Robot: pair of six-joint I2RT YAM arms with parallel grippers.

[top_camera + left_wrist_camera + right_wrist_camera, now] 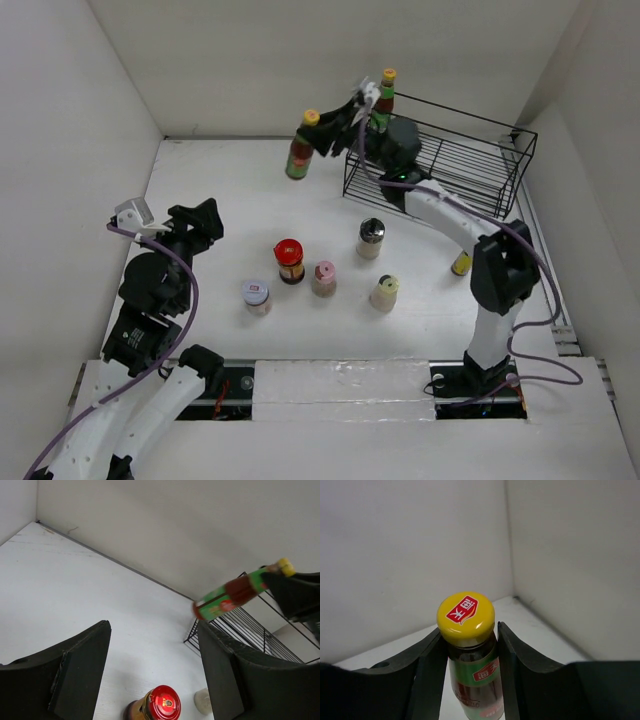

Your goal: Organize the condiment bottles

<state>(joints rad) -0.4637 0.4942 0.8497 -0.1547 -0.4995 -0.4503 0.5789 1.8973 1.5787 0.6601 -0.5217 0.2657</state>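
Observation:
My right gripper [322, 135] is shut on the neck of a slim dark sauce bottle [300, 150] with a yellow cap, just left of the black wire rack [470, 160]. In the right wrist view its fingers [432, 665] press both sides of that bottle [472, 675] under the cap. Its base does not touch the table. A second yellow-capped bottle [383, 100] stands at the rack's back left. My left gripper [197, 224] is open and holds nothing; the red-lidded jar [162, 703] lies beyond its fingers [80, 675].
Mid-table stand the red-lidded jar [289, 260], a white-lidded jar [256, 296], and pink-capped [323, 278], cream-capped [384, 292] and grey-capped [370, 238] shakers. A small yellow-brown bottle [461, 263] is partly hidden behind the right arm. White walls enclose the table.

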